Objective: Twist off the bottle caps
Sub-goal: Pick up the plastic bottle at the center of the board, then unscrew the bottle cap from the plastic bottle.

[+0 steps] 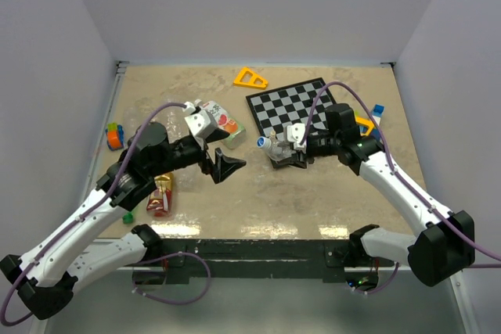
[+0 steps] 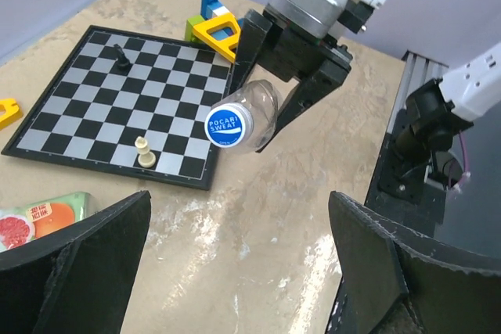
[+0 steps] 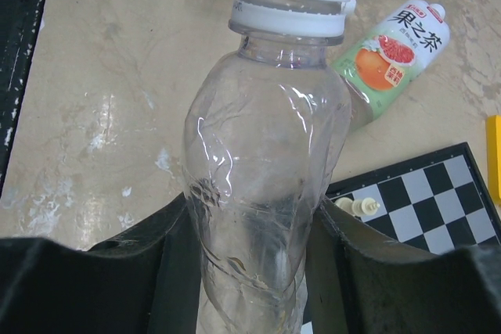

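On the beige, marbled table (image 1: 313, 201), with pale blank walls (image 1: 258, 13) closing in the left, far and right sides, I am looking down past both arm bases at the near edge.

I am counting at least four bottles, one of them a clear one lying on the table. Another clear bottle (image 1: 275, 148) is lying crosswise in the right claw (image 1: 286, 156), whose fingers are clamping its body just off the near left corner of the chessboard (image 1: 293, 107). Its cap (image 2: 230, 126), blue and white on top, is sitting screwed on and pointing toward the left claw (image 1: 224, 165). That claw is hanging spread wide, holding nothing, near the cap but apart from it. The clear bottle in the right claw is not touching the table.

The juice bottle (image 1: 221, 121) is lying on the table behind the left wrist, wearing its white cap (image 3: 430, 11). The red-and-yellow bottle (image 1: 161, 195) is lying beside the left arm; its cap is too small for me to make out. So I am counting two caps for certain.

Two chess pieces are standing on the one chessboard: a dark piece (image 2: 119, 55) and a pale piece (image 2: 144, 152). One yellow triangle (image 1: 250, 78) is lying at the far side. A yellow frame (image 1: 364, 124) and a blue block (image 1: 378, 111) are lying by the right arm. Coloured blocks (image 1: 115, 136) are sitting at the left edge, and a green cube (image 1: 127, 217) is sitting nearer me.
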Controlling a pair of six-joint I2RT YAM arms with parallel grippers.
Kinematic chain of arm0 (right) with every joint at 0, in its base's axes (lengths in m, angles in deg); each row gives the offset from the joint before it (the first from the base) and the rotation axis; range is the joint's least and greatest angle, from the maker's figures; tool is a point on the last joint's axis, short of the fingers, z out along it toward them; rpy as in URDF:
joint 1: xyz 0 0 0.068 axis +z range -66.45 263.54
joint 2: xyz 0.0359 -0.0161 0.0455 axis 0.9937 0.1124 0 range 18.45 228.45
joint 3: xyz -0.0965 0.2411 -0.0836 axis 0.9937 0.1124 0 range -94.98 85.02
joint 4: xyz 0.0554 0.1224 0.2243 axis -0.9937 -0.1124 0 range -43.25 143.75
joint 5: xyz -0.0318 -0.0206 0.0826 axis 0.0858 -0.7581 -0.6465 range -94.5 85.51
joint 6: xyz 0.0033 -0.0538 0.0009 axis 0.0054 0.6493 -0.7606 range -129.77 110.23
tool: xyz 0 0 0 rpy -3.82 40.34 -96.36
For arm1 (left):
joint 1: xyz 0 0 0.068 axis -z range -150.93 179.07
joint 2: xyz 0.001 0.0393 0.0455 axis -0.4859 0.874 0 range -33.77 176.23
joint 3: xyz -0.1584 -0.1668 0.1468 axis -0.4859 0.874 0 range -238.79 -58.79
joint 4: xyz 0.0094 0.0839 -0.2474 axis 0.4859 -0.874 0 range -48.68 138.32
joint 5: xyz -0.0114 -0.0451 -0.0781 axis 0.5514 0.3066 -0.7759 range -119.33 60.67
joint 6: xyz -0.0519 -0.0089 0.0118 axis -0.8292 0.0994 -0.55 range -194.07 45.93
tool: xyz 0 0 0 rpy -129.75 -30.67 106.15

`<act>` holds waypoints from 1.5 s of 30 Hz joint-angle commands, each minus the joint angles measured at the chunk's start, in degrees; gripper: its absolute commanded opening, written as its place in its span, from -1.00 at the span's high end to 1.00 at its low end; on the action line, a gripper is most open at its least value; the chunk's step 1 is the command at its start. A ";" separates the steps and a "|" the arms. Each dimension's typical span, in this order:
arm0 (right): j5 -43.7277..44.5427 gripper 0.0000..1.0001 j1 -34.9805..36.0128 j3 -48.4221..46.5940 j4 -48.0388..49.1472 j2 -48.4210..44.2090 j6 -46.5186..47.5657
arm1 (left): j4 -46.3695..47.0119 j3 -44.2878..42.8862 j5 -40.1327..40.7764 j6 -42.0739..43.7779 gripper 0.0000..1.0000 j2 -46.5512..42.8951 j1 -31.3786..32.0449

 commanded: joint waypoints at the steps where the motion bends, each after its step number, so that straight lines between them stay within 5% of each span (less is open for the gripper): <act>1: -2.65 1.00 0.20 -0.14 -1.52 -0.47 2.60 | 2.05 0.84 -6.84 6.25 -1.00 0.51 -0.02; 11: -3.27 1.00 0.12 -0.67 -3.81 0.50 4.80 | 5.75 3.04 -9.75 12.41 -0.97 0.77 -0.02; 24: -3.71 1.00 0.20 -2.16 -7.41 1.73 7.70 | 10.06 5.06 -6.32 7.93 -0.99 3.84 0.07; 33: -3.80 1.00 0.20 -4.88 -13.03 4.80 11.92 | 10.50 4.88 -11.42 13.98 -0.78 3.93 0.68; 45: -4.15 1.00 0.20 -5.41 -13.83 6.04 12.62 | 8.92 1.55 -6.06 23.39 -0.43 12.53 6.75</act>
